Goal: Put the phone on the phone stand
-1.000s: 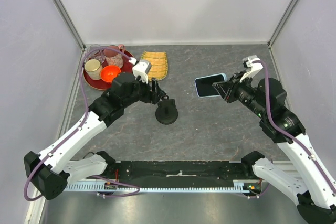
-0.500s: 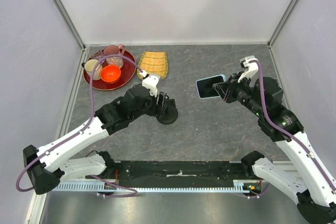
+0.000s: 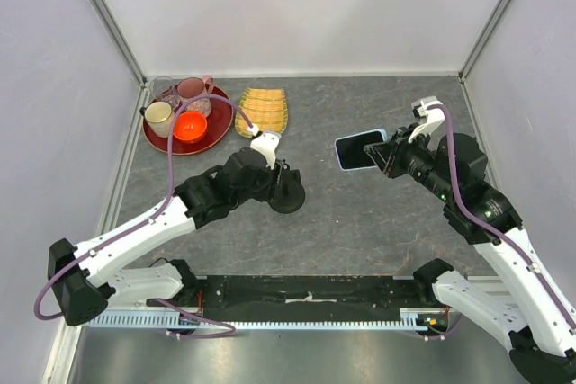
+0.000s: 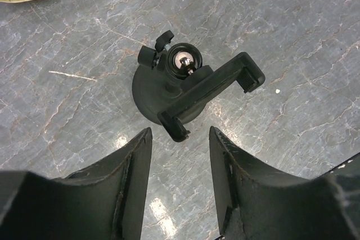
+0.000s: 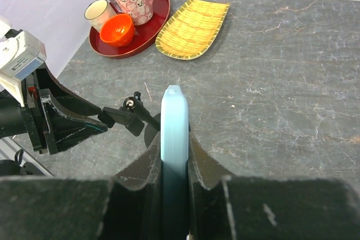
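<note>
The phone [image 3: 358, 150], black screen with a light blue edge, is clamped edge-on in my right gripper [image 3: 385, 157] above the right half of the table; its blue edge stands between the jaws in the right wrist view [image 5: 173, 133]. The black phone stand [image 3: 288, 193] sits on the table near the middle, disc base with a clamp head. In the left wrist view the stand [image 4: 185, 91] lies just ahead of my open, empty left gripper [image 4: 180, 139]. In the top view the left gripper [image 3: 277, 177] is right beside the stand. The stand also shows in the right wrist view [image 5: 132, 117].
A red round tray [image 3: 160, 140] at the back left holds a pink mug [image 3: 193, 93], a cream cup [image 3: 159, 114] and an orange bowl [image 3: 189, 125]. A yellow woven tray [image 3: 264, 110] lies next to it. Walls enclose the table on three sides.
My left arm has moved, bringing its gripper down beside the stand. My right gripper with the phone has barely shifted.
</note>
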You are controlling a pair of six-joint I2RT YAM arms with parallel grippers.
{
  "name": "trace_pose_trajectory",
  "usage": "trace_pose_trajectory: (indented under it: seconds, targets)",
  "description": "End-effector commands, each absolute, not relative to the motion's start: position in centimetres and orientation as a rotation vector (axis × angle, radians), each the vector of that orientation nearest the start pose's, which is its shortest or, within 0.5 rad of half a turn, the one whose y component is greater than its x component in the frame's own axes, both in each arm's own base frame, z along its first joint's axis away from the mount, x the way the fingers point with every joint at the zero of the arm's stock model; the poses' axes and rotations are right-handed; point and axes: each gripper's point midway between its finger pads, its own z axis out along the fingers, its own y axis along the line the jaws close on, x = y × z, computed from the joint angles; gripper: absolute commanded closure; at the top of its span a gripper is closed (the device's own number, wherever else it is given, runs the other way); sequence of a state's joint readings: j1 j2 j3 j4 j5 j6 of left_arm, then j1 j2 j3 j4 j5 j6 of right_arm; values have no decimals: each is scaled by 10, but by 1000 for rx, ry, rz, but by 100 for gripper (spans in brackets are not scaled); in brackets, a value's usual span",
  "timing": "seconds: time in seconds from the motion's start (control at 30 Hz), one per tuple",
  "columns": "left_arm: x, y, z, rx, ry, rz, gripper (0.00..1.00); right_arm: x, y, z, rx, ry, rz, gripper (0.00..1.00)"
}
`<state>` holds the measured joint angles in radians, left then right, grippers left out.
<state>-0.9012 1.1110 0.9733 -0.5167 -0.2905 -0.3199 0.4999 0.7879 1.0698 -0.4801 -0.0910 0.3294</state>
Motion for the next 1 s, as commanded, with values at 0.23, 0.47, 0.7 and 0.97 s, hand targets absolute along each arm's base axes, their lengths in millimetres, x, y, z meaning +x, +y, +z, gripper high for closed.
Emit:
trace_pose_trajectory:
  seconds: [0.23, 0.47, 0.7, 0.97]
  targets:
    - [239, -238, 203, 606, 2064, -330, 66, 232, 181, 374, -332, 1683, 771, 100]
    - [234, -241, 209, 777, 1987, -332, 95, 207, 207, 356, -637, 1723, 869, 100]
    - [226, -244, 210, 1008, 1840, -338, 98, 148, 241, 344, -1128, 1537, 1009, 100]
    - [236, -248, 209, 1042, 1837, -378, 98, 163, 276, 332, -1146, 1616, 908, 100]
